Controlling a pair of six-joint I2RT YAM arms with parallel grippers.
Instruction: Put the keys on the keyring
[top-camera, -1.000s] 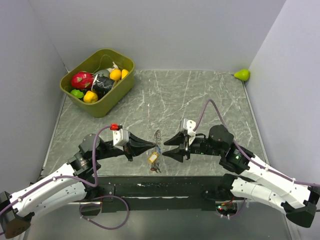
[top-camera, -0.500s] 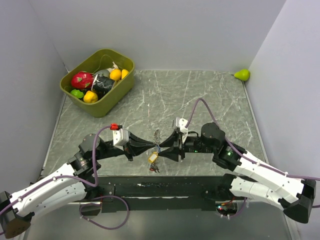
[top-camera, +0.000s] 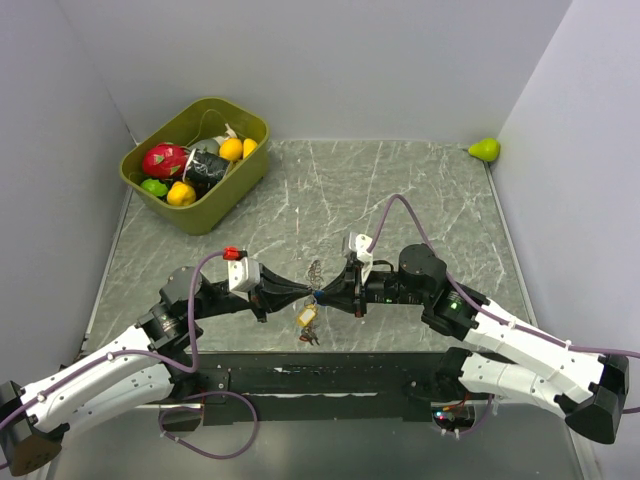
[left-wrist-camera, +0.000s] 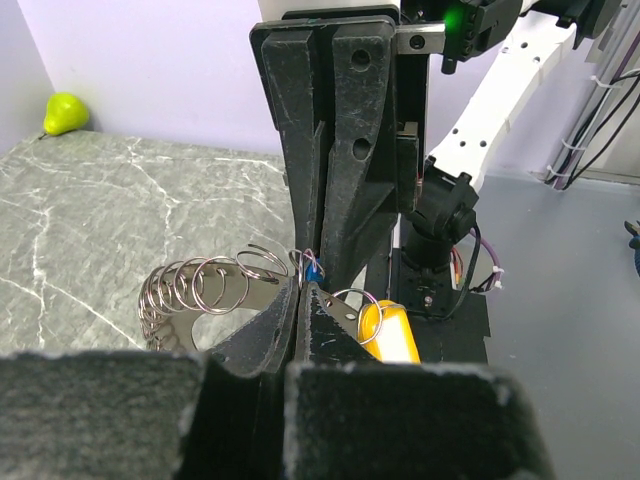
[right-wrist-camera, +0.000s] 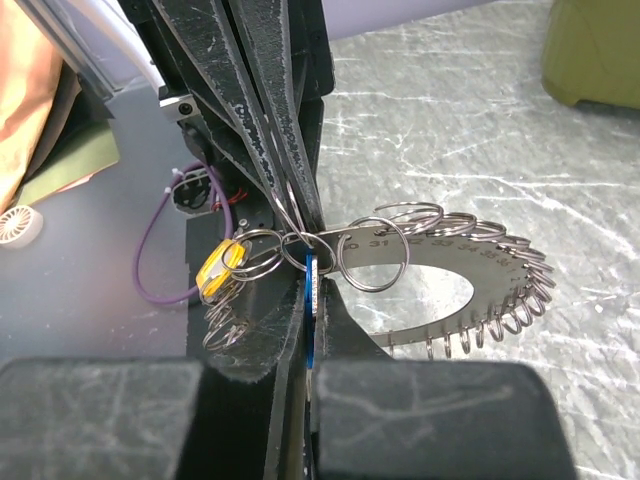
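Note:
The keyring (top-camera: 315, 270) is a flat silvery metal loop hung with several small split rings, held up well above the table near its front edge. My left gripper (top-camera: 305, 293) is shut on its rim, as the left wrist view shows, with the gripper (left-wrist-camera: 298, 285) pinching the keyring (left-wrist-camera: 200, 290). My right gripper (top-camera: 323, 294) meets it tip to tip. In the right wrist view that gripper (right-wrist-camera: 310, 285) is shut on a blue key (right-wrist-camera: 311, 300) that hangs from a split ring of the keyring (right-wrist-camera: 450, 255). A yellow-tagged key (right-wrist-camera: 220, 272) dangles beside it.
A green bin (top-camera: 243, 120) with fruit toys stands at the back left. A green pear (top-camera: 485, 149) lies in the back right corner. A small reddish key (top-camera: 310, 340) hangs from the keyring under the grippers.
My right gripper has moved left up to the left gripper's tip and has shut on the blue key. The left arm has kept still with the keyring.

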